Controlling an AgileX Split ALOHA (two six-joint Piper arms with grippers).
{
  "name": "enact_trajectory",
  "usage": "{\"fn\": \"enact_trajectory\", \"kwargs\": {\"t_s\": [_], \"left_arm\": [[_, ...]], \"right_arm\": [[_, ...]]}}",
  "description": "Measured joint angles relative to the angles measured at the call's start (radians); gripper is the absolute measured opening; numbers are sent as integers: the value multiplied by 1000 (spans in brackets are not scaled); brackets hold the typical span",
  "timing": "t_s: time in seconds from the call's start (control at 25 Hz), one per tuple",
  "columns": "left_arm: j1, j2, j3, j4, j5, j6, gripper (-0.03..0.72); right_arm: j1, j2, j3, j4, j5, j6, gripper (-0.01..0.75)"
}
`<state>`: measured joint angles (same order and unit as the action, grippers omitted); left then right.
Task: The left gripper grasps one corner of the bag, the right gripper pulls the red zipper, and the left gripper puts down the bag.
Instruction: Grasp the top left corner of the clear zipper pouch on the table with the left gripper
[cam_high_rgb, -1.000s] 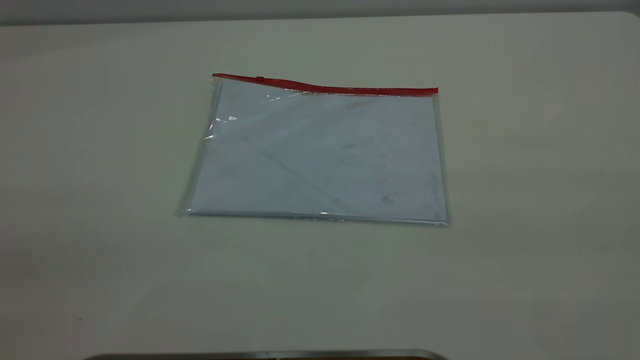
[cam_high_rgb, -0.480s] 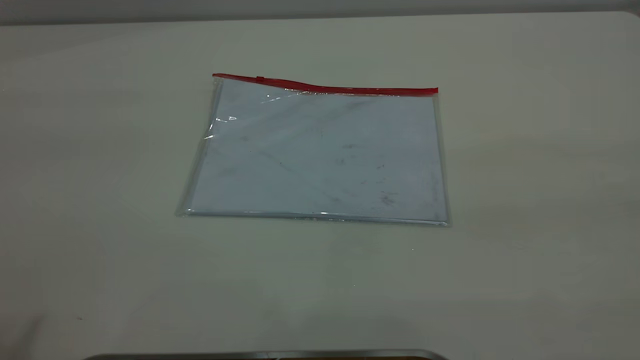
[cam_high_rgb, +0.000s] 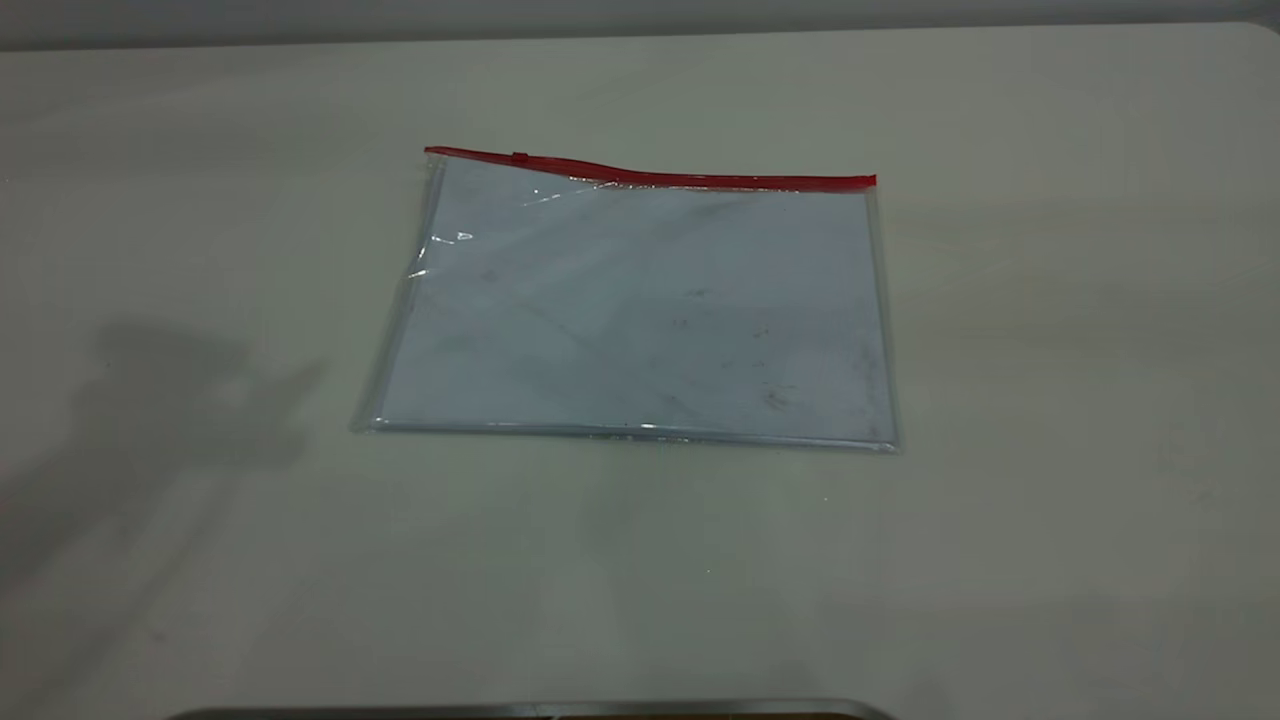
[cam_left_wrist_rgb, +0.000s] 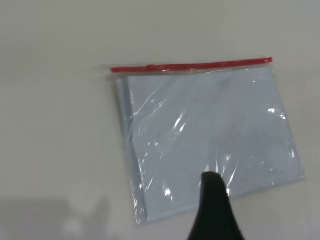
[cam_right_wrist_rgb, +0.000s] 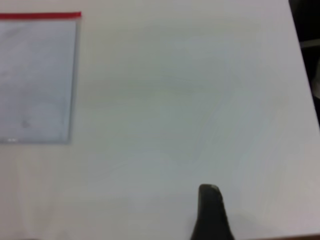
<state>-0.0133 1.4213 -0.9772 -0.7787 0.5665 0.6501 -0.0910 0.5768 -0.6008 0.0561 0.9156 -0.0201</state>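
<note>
The bag (cam_high_rgb: 640, 310) lies flat on the pale worktop (cam_high_rgb: 1050, 350), near the middle of it, nothing touching it. Its long axis runs across the exterior view from side to side, skewed a little, with the short edges running from the camera side to the far side. The red zipper (cam_high_rgb: 650, 176) lines the bag's far long edge, so the mouth of the bag faces away from the camera, and the closed long edge faces toward it. The small red slider tab (cam_high_rgb: 519, 157) sits on the zipper close to the bag's left far corner. That corner area is a bit rumpled, with bright creases in the plastic just beneath it. Dark smudges speckle the bag's face toward its right near corner.

A broad shadow (cam_high_rgb: 170, 400) falls on the worktop to the left of the bag, apart from it.

From the left wrist view, only one dark tip of the left pincer (cam_left_wrist_rgb: 214, 210) shows, above the bag's closed long edge; whether it is spread or pressed together, I cannot tell. In the right wrist view, one dark tip of the right pincer (cam_right_wrist_rgb: 211, 212) shows over bare worktop, well apart from the bag's right short edge; its state cannot be told either.
</note>
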Motion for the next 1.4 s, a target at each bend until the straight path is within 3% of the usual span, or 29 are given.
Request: {"fn": "enact_trajectory", "kwargs": {"t_s": [0.28, 0.76, 1.4], "left_arm": [[0, 395, -191, -152, 12, 223, 587], [1, 818, -470, -159, 124, 264, 587], [2, 1150, -807, -109, 206, 212, 587]], "right_arm": [[0, 214, 0, 18, -228, -13, 576], [0, 624, 0, 200, -503, -245, 576], [0, 727, -1, 454, -540, -517, 576]]}}
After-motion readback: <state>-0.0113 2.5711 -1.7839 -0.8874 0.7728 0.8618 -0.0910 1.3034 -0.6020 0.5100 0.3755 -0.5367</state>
